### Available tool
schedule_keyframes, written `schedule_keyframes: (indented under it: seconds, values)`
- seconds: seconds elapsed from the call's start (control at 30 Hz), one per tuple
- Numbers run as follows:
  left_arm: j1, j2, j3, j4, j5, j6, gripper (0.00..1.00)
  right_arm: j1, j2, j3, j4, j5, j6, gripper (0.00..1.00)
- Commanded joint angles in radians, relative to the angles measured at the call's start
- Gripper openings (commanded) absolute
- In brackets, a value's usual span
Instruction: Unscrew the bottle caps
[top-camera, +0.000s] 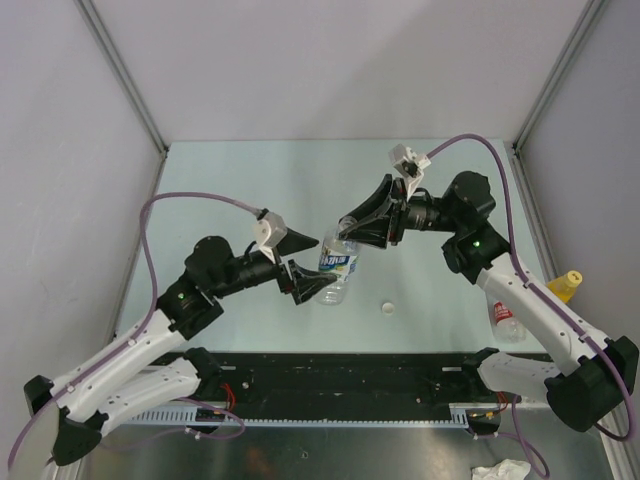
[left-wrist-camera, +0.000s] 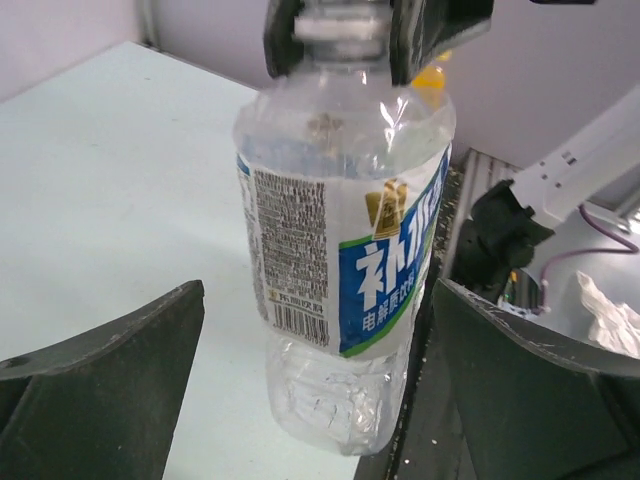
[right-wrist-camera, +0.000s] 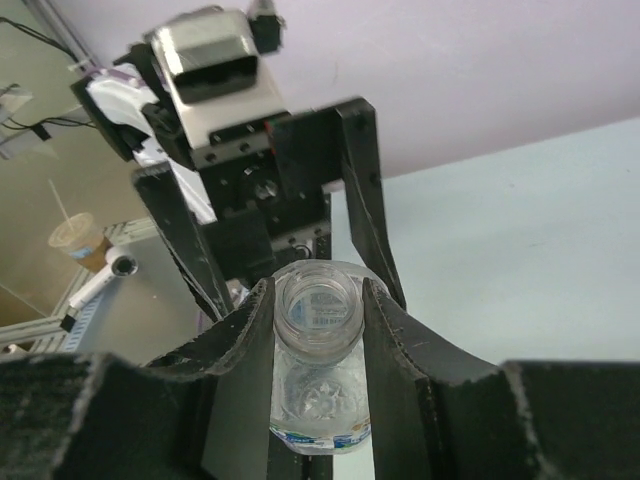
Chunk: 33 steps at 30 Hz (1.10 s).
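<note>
Since the white cap (top-camera: 386, 307) already lies on the table (top-camera: 250, 190) near the blue-labelled bottle (top-camera: 338, 263), the right gripper (right-wrist-camera: 318, 300), clamped on its open neck, should set it down upright and gently; the left gripper (left-wrist-camera: 318, 300) stands open around the body.

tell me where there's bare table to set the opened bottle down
The far half of the table, up to the back wall, is bare, widest at far left. Crowded: the centre, where the left gripper and right gripper flank the bottle, with the white cap beside. A red-labelled bottle and a yellow-capped bottle fill the near right.
</note>
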Motion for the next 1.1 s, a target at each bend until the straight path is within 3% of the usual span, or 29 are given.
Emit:
schedule_keyframes:
  seconds: [0.0, 0.2, 0.5, 1.07]
  values:
    - [0.007, -0.062, -0.024, 0.012, -0.173, 0.015, 0.99, 0.001, -0.008, 0.01, -0.15, 0.075, -0.149, 0.0]
    - [0.007, -0.11, -0.042, -0.01, -0.3, 0.027, 0.99, -0.003, 0.008, 0.01, -0.269, 0.236, -0.259, 0.0]
    - [0.007, -0.077, -0.039, -0.025, -0.318, 0.039, 0.99, -0.007, 0.076, 0.009, -0.292, 0.534, -0.323, 0.0]
    - [0.008, 0.006, -0.003, -0.028, -0.311, 0.046, 0.99, -0.044, 0.318, 0.01, 0.044, 0.918, -0.349, 0.0]
